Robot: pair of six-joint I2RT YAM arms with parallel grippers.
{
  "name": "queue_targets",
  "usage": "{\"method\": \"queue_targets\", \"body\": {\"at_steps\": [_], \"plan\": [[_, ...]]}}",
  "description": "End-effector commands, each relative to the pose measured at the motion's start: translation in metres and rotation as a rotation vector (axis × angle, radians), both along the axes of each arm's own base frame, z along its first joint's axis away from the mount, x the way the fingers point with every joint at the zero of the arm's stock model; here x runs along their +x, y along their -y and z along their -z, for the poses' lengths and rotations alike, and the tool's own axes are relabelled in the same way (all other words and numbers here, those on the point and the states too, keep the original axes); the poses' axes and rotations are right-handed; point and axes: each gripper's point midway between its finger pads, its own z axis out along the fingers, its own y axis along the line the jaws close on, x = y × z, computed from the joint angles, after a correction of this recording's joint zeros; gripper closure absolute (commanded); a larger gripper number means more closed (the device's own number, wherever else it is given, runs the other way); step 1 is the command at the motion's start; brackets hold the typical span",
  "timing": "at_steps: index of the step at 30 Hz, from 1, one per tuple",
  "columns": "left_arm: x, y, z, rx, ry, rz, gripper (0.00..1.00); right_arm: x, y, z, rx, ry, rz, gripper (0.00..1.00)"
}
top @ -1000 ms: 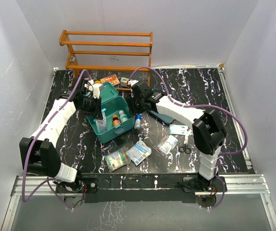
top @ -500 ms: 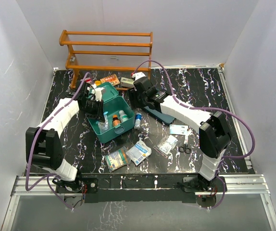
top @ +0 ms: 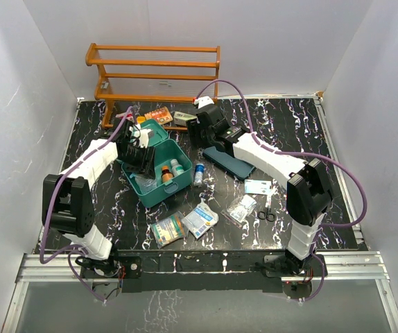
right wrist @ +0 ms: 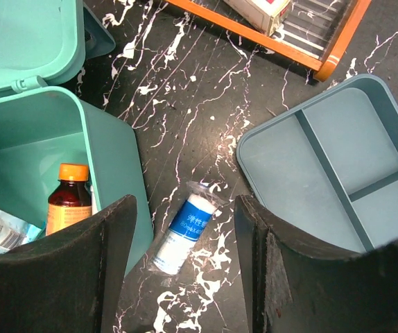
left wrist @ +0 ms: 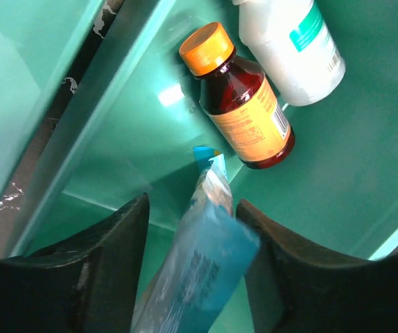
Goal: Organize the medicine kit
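Black marbled tabletop [top: 289, 132] with white walls round it, that's what my feed shows. Left gripper [left wrist: 195, 267] is opening around a blue packet [left wrist: 199, 284], hanging right over the open medicine kit [top: 175, 191], which sits left of centre on the table with its lid flipped back. Beside the packet, on the kit floor, I can see a brown bottle [left wrist: 244, 118] with an orange cap lying beside a white bottle [left wrist: 296, 41]. Right gripper [right wrist: 185, 277] has its fingers spread with nothing between them, hovering over the table just right of the kit. A wrapped roll [right wrist: 185, 229] with a blue label lies below it, between the kit wall and a darker three-compartment tray [right wrist: 282, 173]. Orange wooden rack [top: 154, 69] stands at the back, and loose packets [top: 200, 219] plus scissors [top: 265, 214] lie nearer the arm bases.
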Motion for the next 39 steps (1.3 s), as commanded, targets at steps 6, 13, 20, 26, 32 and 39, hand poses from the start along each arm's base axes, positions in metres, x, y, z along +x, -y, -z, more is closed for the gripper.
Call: {"method": "queue_targets", "body": {"at_steps": [6, 13, 20, 26, 32, 39], "plan": [[0.011, -0.02, -0.039, 0.086, 0.122, -0.085, 0.41, 0.015, -0.009, -0.033, 0.085, 0.09, -0.017, 0.43], [0.006, -0.025, -0.059, 0.101, 0.204, -0.133, 0.36, 0.005, -0.004, -0.034, 0.109, 0.088, -0.016, 0.43], [0.008, -0.022, -0.069, 0.132, 0.27, -0.144, 0.3, -0.007, -0.002, -0.04, 0.15, 0.087, -0.024, 0.43], [0.012, -0.022, -0.058, 0.252, 0.378, -0.166, 0.48, -0.014, 0.0, -0.04, 0.173, 0.087, -0.031, 0.43], [0.017, -0.033, -0.04, 0.361, 0.414, -0.195, 0.62, -0.017, -0.002, -0.038, 0.182, 0.083, -0.044, 0.43], [0.009, -0.046, -0.017, 0.434, 0.364, -0.262, 0.71, -0.02, -0.002, -0.035, 0.191, 0.077, -0.052, 0.43]]}}
